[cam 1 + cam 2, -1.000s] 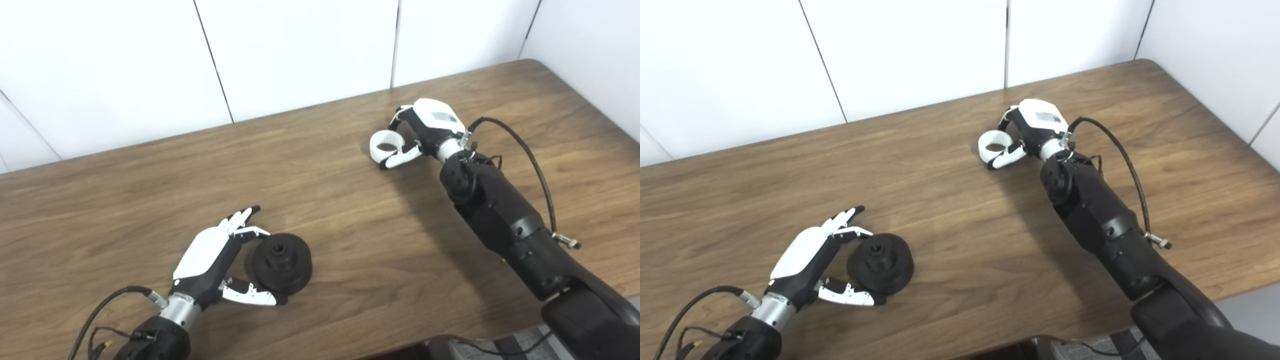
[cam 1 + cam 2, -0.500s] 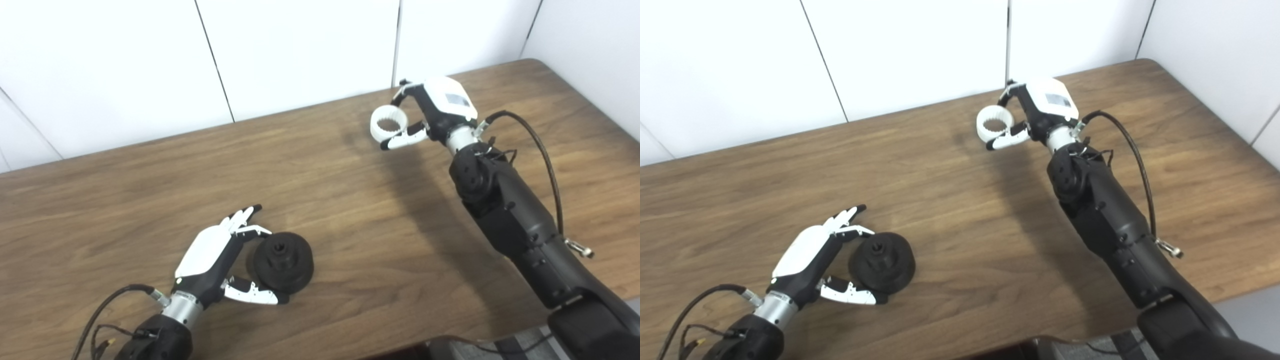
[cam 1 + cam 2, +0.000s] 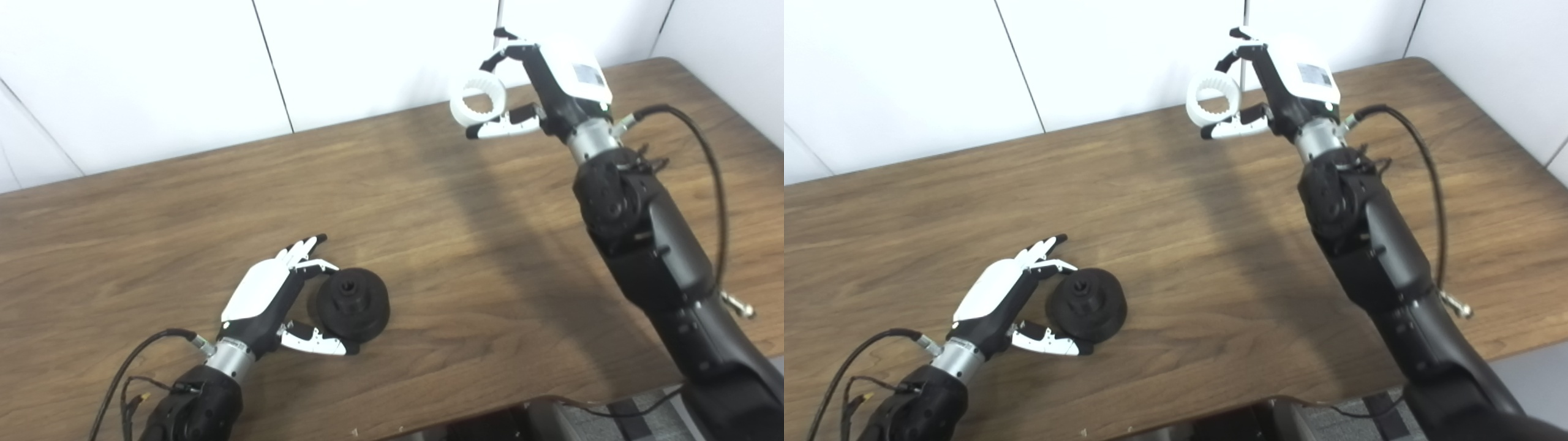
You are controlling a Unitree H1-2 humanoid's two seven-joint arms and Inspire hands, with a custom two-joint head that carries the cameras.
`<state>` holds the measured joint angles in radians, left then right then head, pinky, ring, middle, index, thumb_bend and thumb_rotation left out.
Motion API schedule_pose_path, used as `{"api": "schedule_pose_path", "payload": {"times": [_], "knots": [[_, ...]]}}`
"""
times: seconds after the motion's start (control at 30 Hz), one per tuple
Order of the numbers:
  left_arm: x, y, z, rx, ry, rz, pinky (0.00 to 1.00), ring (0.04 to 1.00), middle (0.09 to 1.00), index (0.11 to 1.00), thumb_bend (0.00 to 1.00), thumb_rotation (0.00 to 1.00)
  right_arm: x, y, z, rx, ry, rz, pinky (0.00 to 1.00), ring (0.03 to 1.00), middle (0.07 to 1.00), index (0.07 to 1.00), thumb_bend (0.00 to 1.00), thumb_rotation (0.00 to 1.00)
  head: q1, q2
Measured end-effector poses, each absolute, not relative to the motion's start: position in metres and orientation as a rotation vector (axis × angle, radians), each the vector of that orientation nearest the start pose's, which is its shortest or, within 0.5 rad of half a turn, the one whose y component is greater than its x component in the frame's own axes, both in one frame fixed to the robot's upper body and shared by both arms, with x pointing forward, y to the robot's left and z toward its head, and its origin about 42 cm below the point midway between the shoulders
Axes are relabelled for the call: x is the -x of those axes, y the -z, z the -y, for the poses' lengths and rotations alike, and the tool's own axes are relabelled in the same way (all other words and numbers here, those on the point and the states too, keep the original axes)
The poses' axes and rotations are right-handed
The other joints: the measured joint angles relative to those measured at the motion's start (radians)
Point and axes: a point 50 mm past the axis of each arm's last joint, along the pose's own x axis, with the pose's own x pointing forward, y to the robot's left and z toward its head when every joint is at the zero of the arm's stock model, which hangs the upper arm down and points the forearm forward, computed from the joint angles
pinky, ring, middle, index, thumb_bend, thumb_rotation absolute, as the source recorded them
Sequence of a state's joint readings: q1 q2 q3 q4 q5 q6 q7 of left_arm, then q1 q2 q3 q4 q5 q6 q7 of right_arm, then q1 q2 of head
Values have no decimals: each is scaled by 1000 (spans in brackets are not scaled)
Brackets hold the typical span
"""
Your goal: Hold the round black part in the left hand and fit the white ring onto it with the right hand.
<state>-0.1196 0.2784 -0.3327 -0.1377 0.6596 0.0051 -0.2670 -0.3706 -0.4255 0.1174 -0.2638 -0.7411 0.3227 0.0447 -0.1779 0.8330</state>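
A brown wood-grain table (image 3: 429,202) carried the things, its far edge running along a white panelled wall and its far right corner rounded. A round black part (image 3: 350,304) lay flat on the tabletop toward the near left, well in from the near edge. The left hand (image 3: 269,300) rested on the tabletop just beside it.

No text, brand, number or sign is legible in either view. A small grey rectangular label (image 3: 1314,74) sits on the white back cover of the right hand (image 3: 1274,86); its print is too small and blurred to read. No markings are discernible on any other surface.
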Motion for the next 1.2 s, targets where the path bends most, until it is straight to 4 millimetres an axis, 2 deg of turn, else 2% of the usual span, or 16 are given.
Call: {"api": "schedule_pose_path", "payload": {"times": [0.07,0.13,0.27,0.37,0.43,0.53,0.6,0.63,0.7,0.77,0.93,1.2], "knots": [[-300,-141,-188,-965,529,196,1000,1000,1000,626,976,365,-354,-278,275,1103,176,348,791,849,873,593,828,286,2,0],[-300,-142,-188,-966,532,196,1000,1000,1000,627,977,369,-342,-272,273,1084,179,343,767,835,867,593,832,282,3,3],[-300,-142,-188,-968,534,191,1000,1000,1000,627,982,369,-317,-259,269,1052,186,337,766,841,868,597,838,282,6,5],[-301,-142,-187,-966,534,187,1000,1000,1000,625,988,367,-297,-251,264,1020,192,325,811,855,875,608,842,298,6,5],[-301,-142,-187,-965,531,184,1000,1000,1000,623,993,357,-285,-246,258,999,184,322,789,852,869,611,845,305,12,6],[-302,-142,-186,-964,529,178,1000,1000,1000,626,990,357,-273,-240,251,989,174,316,795,853,865,608,838,310,58,12],[-302,-142,-185,-967,529,177,1000,1000,1000,628,984,352,-270,-236,248,984,154,311,833,866,869,613,830,300,116,15],[-302,-142,-184,-966,528,177,1000,1000,1000,628,985,348,-269,-236,247,982,148,309,820,861,867,613,830,290,124,15],[-303,-143,-181,-965,529,179,1000,1000,1000,626,989,349,-269,-235,247,976,139,309,780,847,861,608,838,279,188,18],[-304,-144,-175,-968,530,186,1000,1000,1000,626,990,363,-267,-236,246,973,133,319,762,842,859,605,843,277,210,23],[-304,-146,-161,-953,534,199,1000,1000,1000,627,991,388,-262,-232,245,960,96,321,796,848,858,605,858,274,225,31],[-304,-146,-160,-957,532,197,1000,1000,1000,623,987,356,-258,-230,233,930,30,323,792,847,857,598,863,241,239,35]]}}
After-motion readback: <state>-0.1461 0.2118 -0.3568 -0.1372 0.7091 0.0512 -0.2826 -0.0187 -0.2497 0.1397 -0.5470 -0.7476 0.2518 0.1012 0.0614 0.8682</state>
